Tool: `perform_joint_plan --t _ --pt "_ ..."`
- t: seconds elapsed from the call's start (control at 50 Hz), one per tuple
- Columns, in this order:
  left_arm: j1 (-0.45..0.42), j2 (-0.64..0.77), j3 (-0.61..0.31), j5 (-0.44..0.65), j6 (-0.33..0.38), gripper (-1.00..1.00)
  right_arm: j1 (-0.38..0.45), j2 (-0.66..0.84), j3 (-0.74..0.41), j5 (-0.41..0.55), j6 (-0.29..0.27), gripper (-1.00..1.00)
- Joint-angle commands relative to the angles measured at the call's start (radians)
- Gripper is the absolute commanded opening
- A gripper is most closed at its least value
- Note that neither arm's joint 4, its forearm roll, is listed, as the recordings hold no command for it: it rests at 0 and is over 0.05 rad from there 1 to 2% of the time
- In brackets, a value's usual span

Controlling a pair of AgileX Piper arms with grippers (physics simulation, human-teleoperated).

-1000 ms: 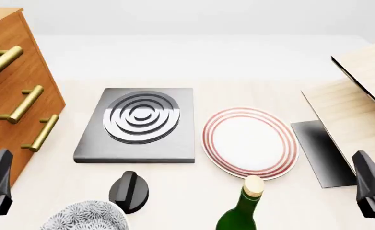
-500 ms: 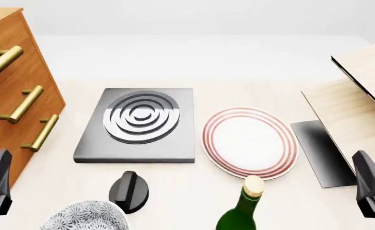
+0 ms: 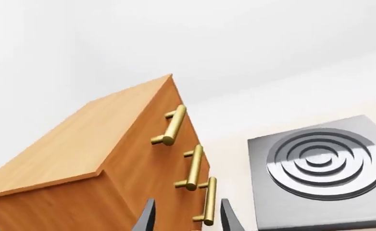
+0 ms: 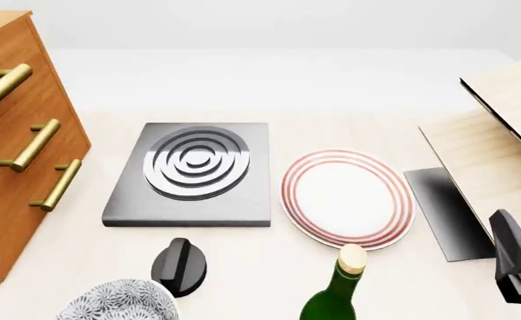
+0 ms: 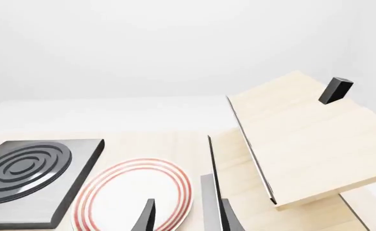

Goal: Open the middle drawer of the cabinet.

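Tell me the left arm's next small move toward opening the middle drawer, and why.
Probably ease the left gripper up and forward toward the middle drawer's handle. Its fingers look spread with nothing between them, and in its wrist view they frame the lowest drawer's handle, not the middle one. All three drawers of the cabinet look shut.

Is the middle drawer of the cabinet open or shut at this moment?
Shut. The middle drawer lies flush with the other two fronts of the cabinet; the three brass handles line up.
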Motion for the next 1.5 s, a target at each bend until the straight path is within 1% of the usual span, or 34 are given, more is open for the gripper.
perform_joint_plan --t 0.02,0.1,0.14,0.16,0.18,0.22,0.24,0.28,0.34,0.38,0.42,0.44,0.5,0.54,0.56,0.58,0.6,0.64,0.66,0.68,0.74,0.8,0.84,0.88,0.9,0.94,1.1,1.2,1.26,1.32,1.5 --pt "-0.039 0.159 -0.053 -0.145 0.144 1.0 0.0 0.004 0.001 -0.007 -0.003 1.0" --pt "-0.044 0.295 -0.073 -0.258 0.195 1.0 0.0 0.004 0.001 -0.006 -0.004 1.0" --pt "-0.049 0.368 -0.074 -0.336 0.24 1.0 0.0 0.004 0.001 -0.006 -0.003 1.0" --pt "-0.052 0.426 -0.072 -0.39 0.265 1.0 0.0 0.004 0.001 -0.006 -0.003 1.0" --pt "-0.047 0.459 -0.079 -0.409 0.265 1.0 0.0 0.004 0.001 -0.006 -0.003 1.0" --pt "-0.054 0.541 -0.073 -0.498 0.307 1.0 0.0 0.004 0.001 -0.006 -0.003 1.0" --pt "-0.053 0.578 -0.082 -0.518 0.304 1.0 0.0 0.004 0.001 -0.006 -0.003 1.0" --pt "-0.055 0.673 -0.082 -0.608 0.343 1.0 0.0 0.004 0.001 -0.006 -0.003 1.0" --pt "-0.049 0.806 -0.09 -0.71 0.376 1.0 0.0 0.004 0.001 -0.006 -0.003 1.0" --pt "-0.049 0.867 -0.093 -0.764 0.4 1.0 0.0 0.004 0.001 -0.007 -0.003 1.0" --pt "-0.048 0.909 -0.102 -0.793 0.415 1.0 0.0 0.004 0.001 -0.007 -0.003 1.0" --pt "-0.045 0.939 -0.1 -0.827 0.439 1.0 0.0 0.004 0.001 -0.007 -0.003 1.0" --pt "-0.045 1.007 -0.137 -0.84 0.451 1.0 0.0 0.004 0.001 -0.007 -0.004 1.0" --pt "-0.043 1.057 -0.144 -0.895 0.493 1.0 0.001 0.004 0.001 -0.007 -0.004 1.0" --pt "-0.029 1.06 -0.176 -0.841 0.459 1.0 0.001 0.004 0.001 -0.007 -0.004 1.0" --pt "-0.031 1.08 -0.181 -0.846 0.466 1.0 0.0 0.005 0.001 -0.007 -0.003 1.0" --pt "-0.035 1.089 -0.173 -0.875 0.483 1.0 0.001 0.004 0.001 -0.007 -0.005 1.0" --pt "-0.038 1.102 -0.171 -0.896 0.501 1.0 0.0 0.005 0.001 -0.007 -0.003 1.0" --pt "-0.044 1.117 -0.162 -0.927 0.522 1.0 0.001 0.004 0.001 -0.007 -0.004 1.0" --pt "-0.04 1.12 -0.172 -0.911 0.506 1.0 0.0 0.005 0.001 -0.007 -0.003 1.0" --pt "-0.039 1.164 -0.172 -0.942 0.516 1.0 0.001 0.005 0.001 -0.007 -0.003 1.0" --pt "-0.036 1.18 -0.175 -0.943 0.512 1.0 0.001 0.004 0.001 -0.007 -0.004 1.0" --pt "-0.035 1.208 -0.161 -0.975 0.515 1.0 0.001 0.005 0.001 -0.007 -0.003 1.0" --pt "-0.025 1.222 -0.157 -0.976 0.498 1.0 0.001 0.005 0.001 -0.007 -0.003 1.0" --pt "-0.024 1.237 -0.144 -1.004 0.503 1.0 0.001 0.004 0.001 -0.007 -0.004 1.0" --pt "-0.022 1.25 -0.137 -1.015 0.496 1.0 0.001 0.004 0.001 -0.007 -0.003 1.0" --pt "-0.011 1.359 -0.094 -1.132 0.499 1.0 0.001 0.004 0.001 -0.007 -0.004 1.0" --pt "0.0 1.406 -0.081 -1.176 0.498 1.0 0.001 0.004 0.001 -0.006 -0.004 1.0" --pt "0.011 1.425 -0.074 -1.185 0.481 1.0 0.001 0.004 0.001 -0.006 -0.004 1.0" --pt "0.015 1.469 -0.053 -1.239 0.483 1.0 0.001 0.004 0.001 -0.006 -0.004 1.0" --pt "0.045 1.482 -0.066 -1.237 0.492 1.0 0.001 0.005 0.001 -0.008 -0.003 1.0"
